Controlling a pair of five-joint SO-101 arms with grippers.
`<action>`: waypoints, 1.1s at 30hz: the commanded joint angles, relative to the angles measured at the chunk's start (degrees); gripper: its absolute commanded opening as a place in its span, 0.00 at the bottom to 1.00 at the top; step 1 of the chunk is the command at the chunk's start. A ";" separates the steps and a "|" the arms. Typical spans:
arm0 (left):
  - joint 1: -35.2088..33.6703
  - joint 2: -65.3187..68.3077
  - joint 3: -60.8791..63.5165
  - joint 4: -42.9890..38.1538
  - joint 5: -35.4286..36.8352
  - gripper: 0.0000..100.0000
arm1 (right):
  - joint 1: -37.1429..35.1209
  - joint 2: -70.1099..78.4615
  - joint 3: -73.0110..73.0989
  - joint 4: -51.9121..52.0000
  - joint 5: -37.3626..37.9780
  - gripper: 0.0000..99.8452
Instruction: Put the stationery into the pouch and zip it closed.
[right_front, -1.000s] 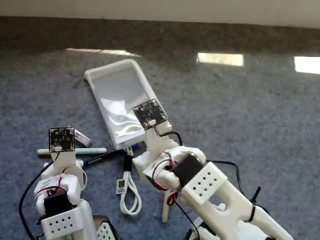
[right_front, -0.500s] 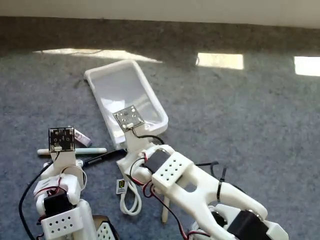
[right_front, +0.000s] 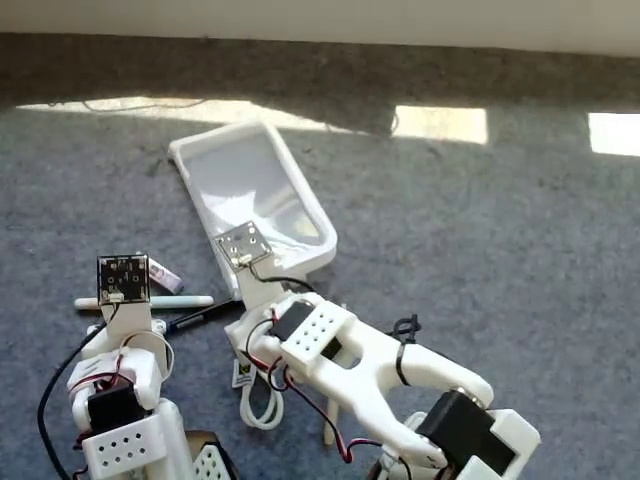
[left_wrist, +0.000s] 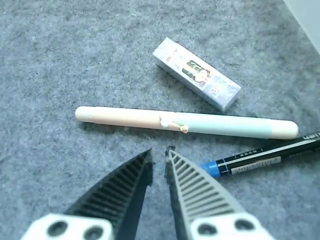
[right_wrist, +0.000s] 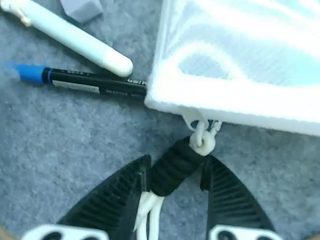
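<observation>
Grey carpet (right_front: 500, 230) bearing white pouch (right_front: 250, 180), pastel pen (left_wrist: 185, 123), blue-capped black marker (left_wrist: 260, 157), small box (left_wrist: 196, 74), white cord loop (right_front: 262, 424)

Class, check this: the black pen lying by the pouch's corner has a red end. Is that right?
Not quite: the black pen by the pouch's corner has a blue end, not red, as the right wrist view shows.

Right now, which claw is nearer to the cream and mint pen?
Left. The left claw hovers just beside the pen, near its middle. The right claw is farther off, at the black zip pull of the pouch, past the pen's mint end.
</observation>
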 joint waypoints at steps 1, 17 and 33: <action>-0.66 0.31 1.27 -1.05 -0.09 0.06 | -0.04 0.31 -3.21 -1.19 -0.62 0.17; -0.66 0.31 1.27 -1.05 -0.09 0.06 | 4.79 -1.19 -4.97 5.58 4.75 0.01; -0.66 0.31 1.27 -1.05 -0.09 0.06 | 4.62 -23.16 4.53 8.04 8.09 0.01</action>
